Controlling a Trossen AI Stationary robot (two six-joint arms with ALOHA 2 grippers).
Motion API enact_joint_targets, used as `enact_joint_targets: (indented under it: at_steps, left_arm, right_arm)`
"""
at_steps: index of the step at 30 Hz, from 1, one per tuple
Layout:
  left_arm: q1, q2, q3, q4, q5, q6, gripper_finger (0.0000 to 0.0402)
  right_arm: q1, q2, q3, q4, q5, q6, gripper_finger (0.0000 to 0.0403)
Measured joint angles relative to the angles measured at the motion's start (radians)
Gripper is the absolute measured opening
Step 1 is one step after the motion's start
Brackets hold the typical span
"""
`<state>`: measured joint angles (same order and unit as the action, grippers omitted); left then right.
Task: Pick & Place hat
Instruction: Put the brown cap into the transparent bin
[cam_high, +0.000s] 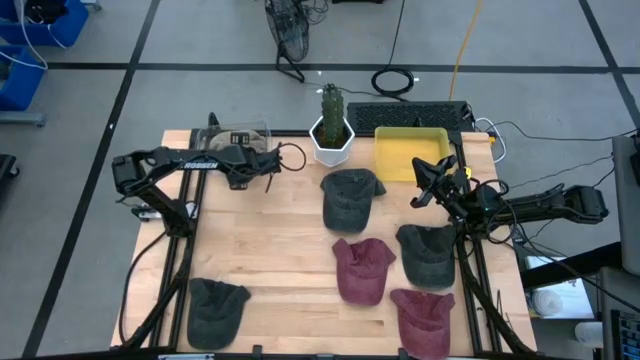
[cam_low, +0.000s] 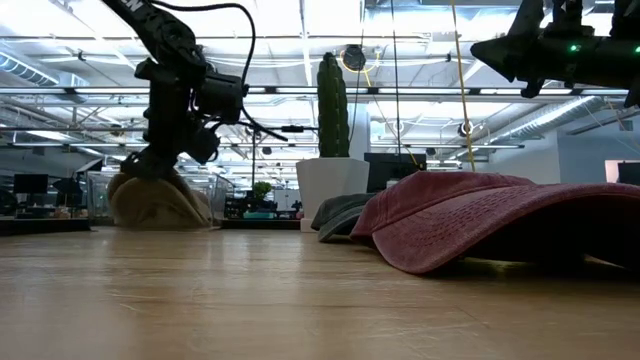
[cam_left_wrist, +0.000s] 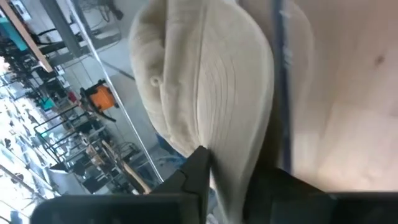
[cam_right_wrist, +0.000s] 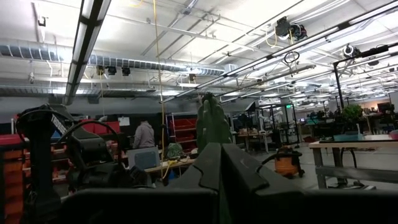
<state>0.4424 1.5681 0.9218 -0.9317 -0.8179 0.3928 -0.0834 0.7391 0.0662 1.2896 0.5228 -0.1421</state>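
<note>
1. My left gripper (cam_left_wrist: 227, 171) pinches the beige hat (cam_left_wrist: 205, 81) narrowly, in the clear bin (cam_high: 238, 132) upper left of the high view.
2. I'd release fully, then lift straight up.
3. My right gripper (cam_high: 432, 185), fingers closed and empty, waits by the yellow tray (cam_high: 410, 150).

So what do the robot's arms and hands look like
Both arms are dark, slim and jointed, with black cables looping alongside. The left arm carries white lettering on its link. The right hand shows two dark flat fingers with straight inner edges; a green light glows on the right arm.
</note>
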Motion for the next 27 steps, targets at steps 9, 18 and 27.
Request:
enact_joint_targets:
  at_steps: [9,18,27]
  left_arm:
    - [0.001,0.0,0.001,-0.003,0.01,-0.024,0.0092]
    - [-0.048,0.002,0.043,-0.203,-0.186,-0.046,0.0092]
    - [-0.118,0.002,0.172,-0.381,-0.079,-0.322,0.0093]
  right_arm:
    - [0.0,0.0,0.0,0.0,0.0,-0.001,0.0004]
    - [0.0,0.0,0.0,0.0,0.001,-0.018,0.0004]
    - [0.0,0.0,0.0,0.0,0.002,-0.017,0.0004]
